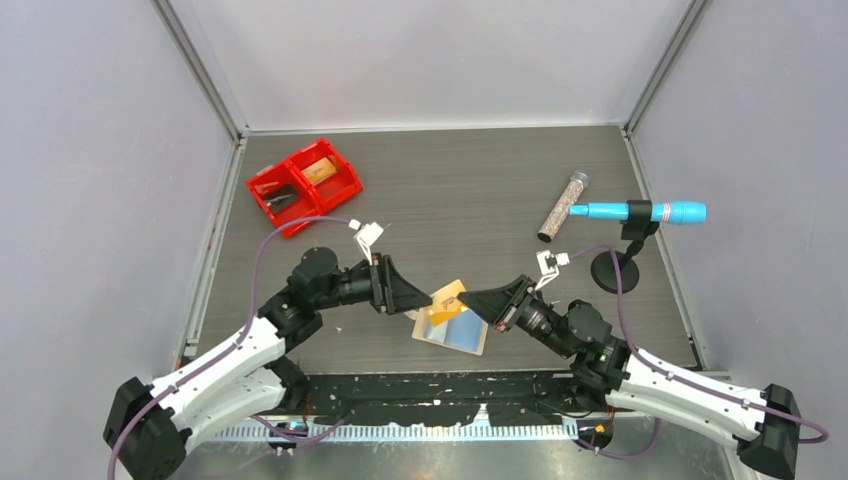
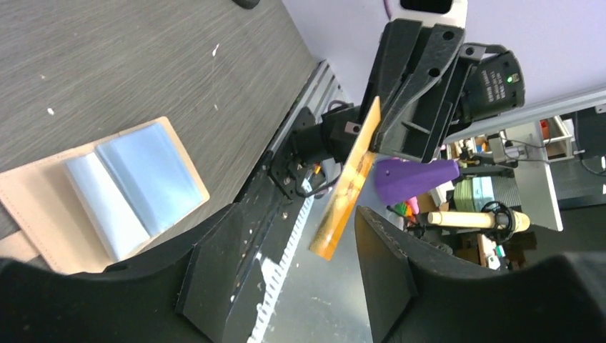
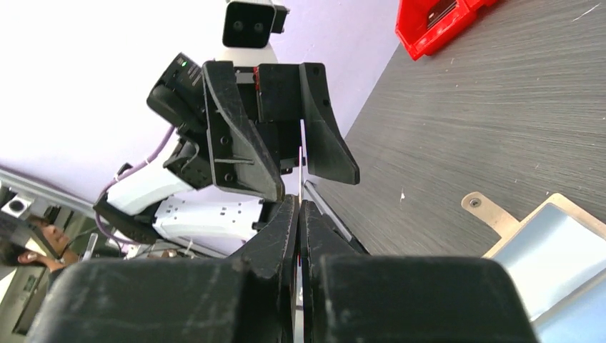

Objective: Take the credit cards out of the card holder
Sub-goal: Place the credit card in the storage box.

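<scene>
The tan card holder point(image 1: 462, 335) lies spread open on the table between the two arms, its blue-grey inner panels point(image 2: 136, 182) facing up and its snap tab point(image 3: 480, 209) lying flat. An orange credit card point(image 1: 452, 297) hangs in the air just above it. My right gripper point(image 1: 472, 298) is shut on one end of that card point(image 2: 349, 187), which shows edge-on point(image 3: 301, 168) in the right wrist view. My left gripper point(image 1: 427, 298) is open, its fingers point(image 2: 389, 268) standing either side of the card's free end without touching it.
A red two-compartment bin point(image 1: 303, 182) with items in it sits at the back left. At the back right lie a glitter tube point(image 1: 563, 207) and a blue pen-like tool point(image 1: 640, 212) clamped on a black stand point(image 1: 613, 270). Grey walls enclose the table.
</scene>
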